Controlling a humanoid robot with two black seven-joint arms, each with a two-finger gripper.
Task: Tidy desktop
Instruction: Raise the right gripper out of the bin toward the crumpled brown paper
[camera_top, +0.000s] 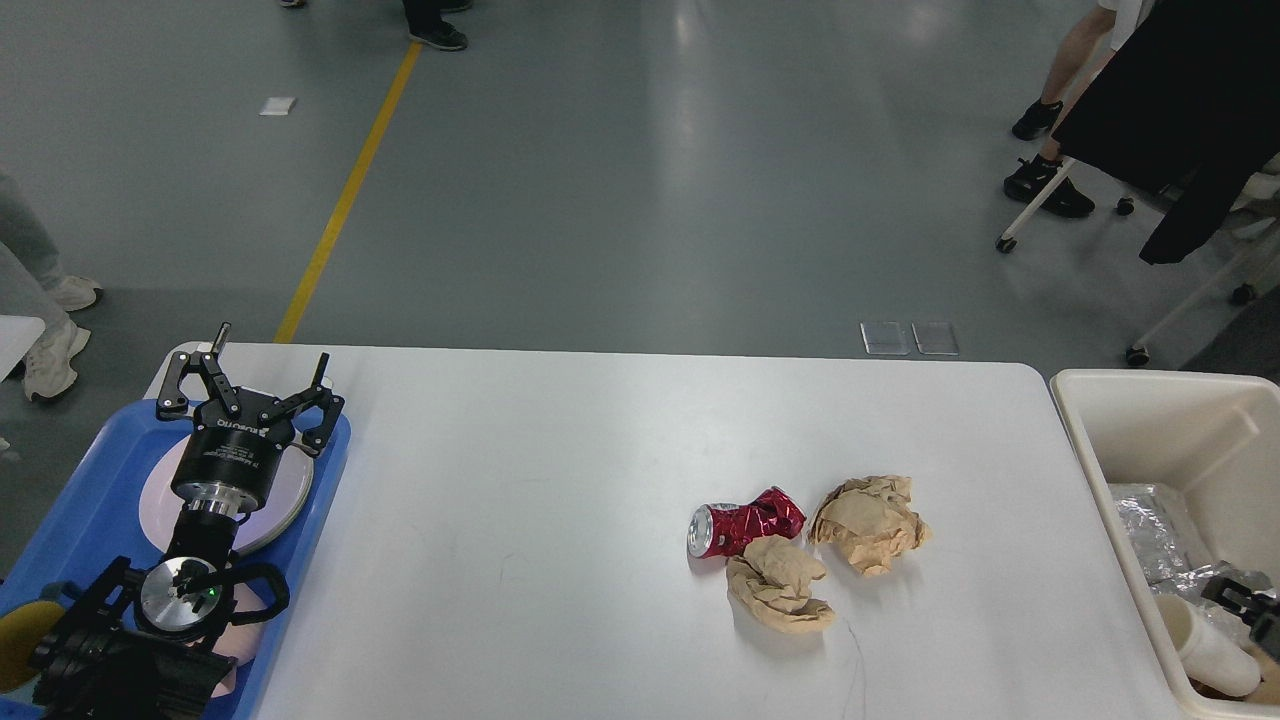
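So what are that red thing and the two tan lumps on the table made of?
The red thing looks like a crushed thin-metal drink can: glossy red skin, sharp dents, bare silver end. The two tan lumps, one just below it and one to its right, look like crumpled brown paper: matte, soft irregular creases. They could be napkins or bag paper; I can't tell which.
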